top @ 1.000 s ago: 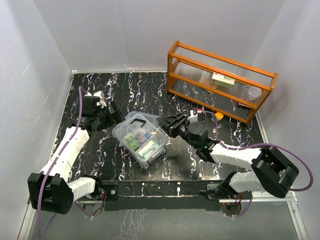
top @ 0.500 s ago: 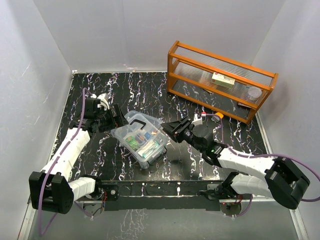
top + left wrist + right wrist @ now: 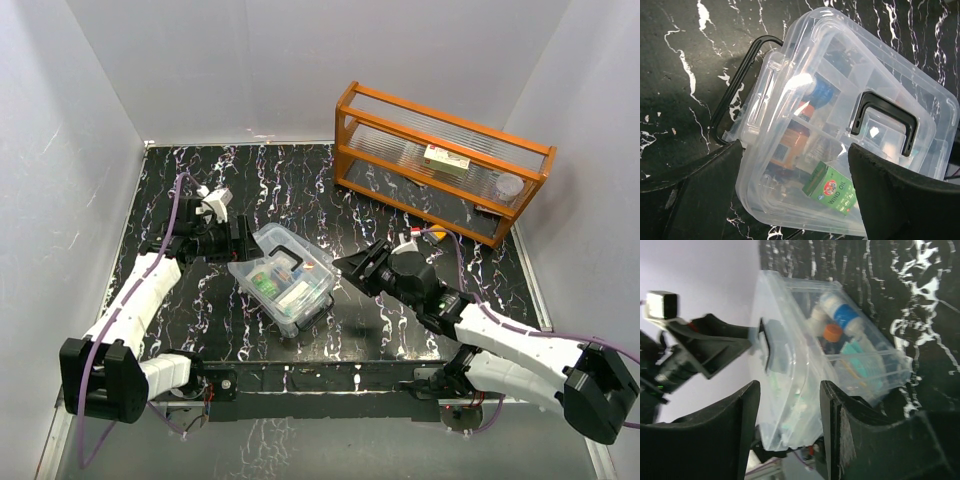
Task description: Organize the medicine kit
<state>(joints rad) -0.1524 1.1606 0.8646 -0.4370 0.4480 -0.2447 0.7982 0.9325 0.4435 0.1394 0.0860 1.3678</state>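
Note:
The medicine kit (image 3: pixel 283 277), a clear box with its clear lid on, sits on the black marbled table (image 3: pixel 300 180) between both arms. My left gripper (image 3: pixel 240 240) is open at the kit's far-left end. In the left wrist view my left gripper (image 3: pixel 795 200) straddles that end of the kit (image 3: pixel 805 125). The lid's dark handle (image 3: pixel 885 120), a green Wind Oil box (image 3: pixel 832 190) and an orange bottle (image 3: pixel 792 145) show there. My right gripper (image 3: pixel 350 268) is open just off the kit's right side. In the right wrist view my right gripper (image 3: pixel 790 430) frames the kit (image 3: pixel 840 345), not touching it.
An orange wooden rack (image 3: pixel 360 105) stands at the back right, holding a white box (image 3: pixel 447 160) and a small jar (image 3: pixel 509 186). A small orange-capped item (image 3: pixel 437 232) lies in front of it. White walls close in three sides. A black wire bail (image 3: pixel 735 95) lies beside the kit.
My left gripper moved right, up to the kit's end. My right arm pulled back and swung right, its gripper now just off the kit. The kit's lid handle now lies flat.

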